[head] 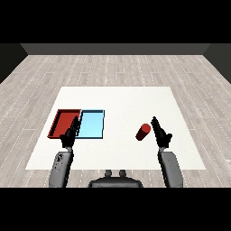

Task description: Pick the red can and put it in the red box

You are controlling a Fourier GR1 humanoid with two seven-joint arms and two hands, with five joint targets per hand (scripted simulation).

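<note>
Two trays sit side by side at the left of the white tabletop [122,97]: red tray [63,121] outermost, light blue tray [92,124] touching its right edge. Red can [143,131] is on the tabletop right of centre, well apart from both trays, standing upright. Right hand [160,133] is just beside the can on its right, fingers straight and pointing forward, not wrapped round it; contact unclear. Left hand [70,135] hangs over the near edges of the trays where they meet, fingers straight, holding nothing. Wood plank floor [113,67] around the table.
</note>
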